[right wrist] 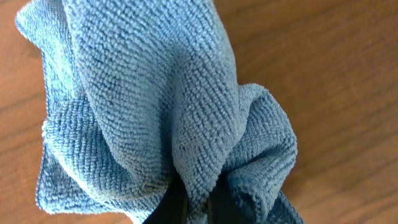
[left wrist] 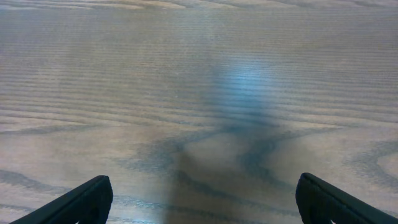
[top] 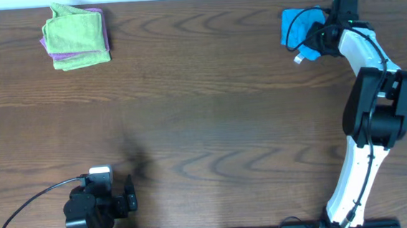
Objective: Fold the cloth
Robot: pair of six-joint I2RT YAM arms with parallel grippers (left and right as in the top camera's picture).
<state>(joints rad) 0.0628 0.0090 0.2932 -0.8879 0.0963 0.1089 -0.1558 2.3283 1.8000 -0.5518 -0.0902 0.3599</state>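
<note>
The sky-blue cloth (top: 294, 26) lies bunched at the far right of the table, partly hidden by my right arm. In the right wrist view the cloth (right wrist: 155, 106) fills much of the frame in gathered folds. My right gripper (right wrist: 196, 202) is shut on a pinched ridge of the cloth; in the overhead view it (top: 318, 35) sits at the cloth's right edge. My left gripper (left wrist: 202, 202) is open and empty over bare wood; in the overhead view it (top: 126, 195) is near the front left edge, far from the cloth.
A lime-green folded cloth (top: 76, 33) lies on a purple folded cloth (top: 59, 58) at the far left corner. The dark wooden table (top: 204, 128) spans the view. A black cable (top: 23, 206) loops by the left arm's base.
</note>
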